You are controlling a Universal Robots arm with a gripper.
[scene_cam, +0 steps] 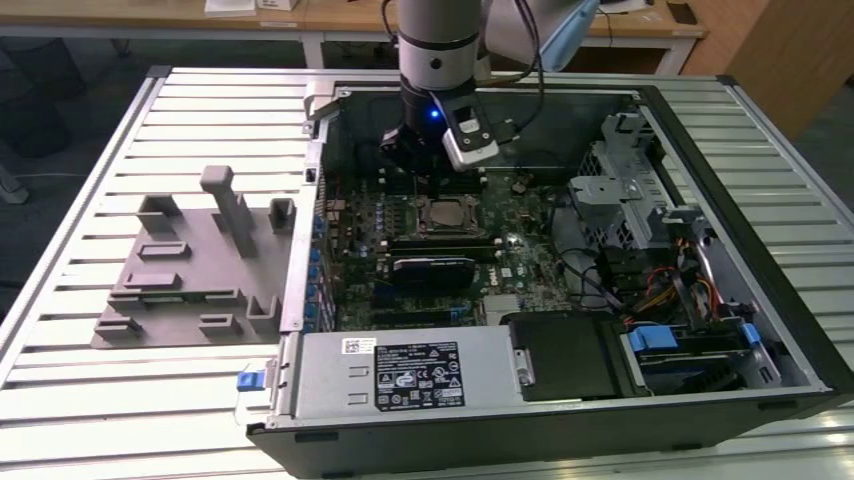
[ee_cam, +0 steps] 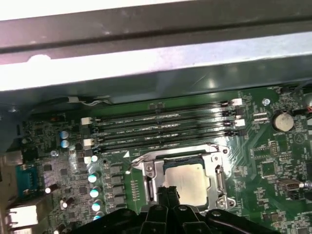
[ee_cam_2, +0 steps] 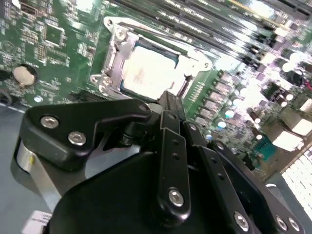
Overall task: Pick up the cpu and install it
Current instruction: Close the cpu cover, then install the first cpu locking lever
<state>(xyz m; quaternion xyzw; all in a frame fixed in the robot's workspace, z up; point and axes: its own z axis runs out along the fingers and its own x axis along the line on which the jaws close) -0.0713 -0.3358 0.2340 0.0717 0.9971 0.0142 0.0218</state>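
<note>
1. Gripper [scene_cam: 427, 182] hangs off the arm inside the open computer case [scene_cam: 534, 440], toward the case's 12 o'clock end in the exterior view.
2. Fingers are pressed together with nothing between them. This is seen in both wrist views [ee_cam_2: 169, 96] [ee_cam: 169, 191].
3. The cpu [scene_cam: 442, 215] lies flat in its socket on the motherboard [scene_cam: 521, 265], silver top up, at 6 o'clock of the gripper in the exterior view and just beside it.
4. In both wrist views the cpu [ee_cam_2: 148, 73] [ee_cam: 187, 180] sits inside the metal socket frame [ee_cam_2: 114, 53] [ee_cam: 218, 180]. The fingertips are near one edge of it - I cannot tell whether they touch.
5. 4 memory slots [ee_cam: 161, 124] run side by side next to the socket.
6. A coin battery [ee_cam: 282, 121] sits on the board, well apart from the socket.
7. Power supply [scene_cam: 400, 375] sits at the case's 6 o'clock end in the exterior view.
8. A grey holder block [scene_cam: 187, 270] lies on the slatted table [scene_cam: 80, 400] at 9 o'clock of the case - well apart from the gripper.
</note>
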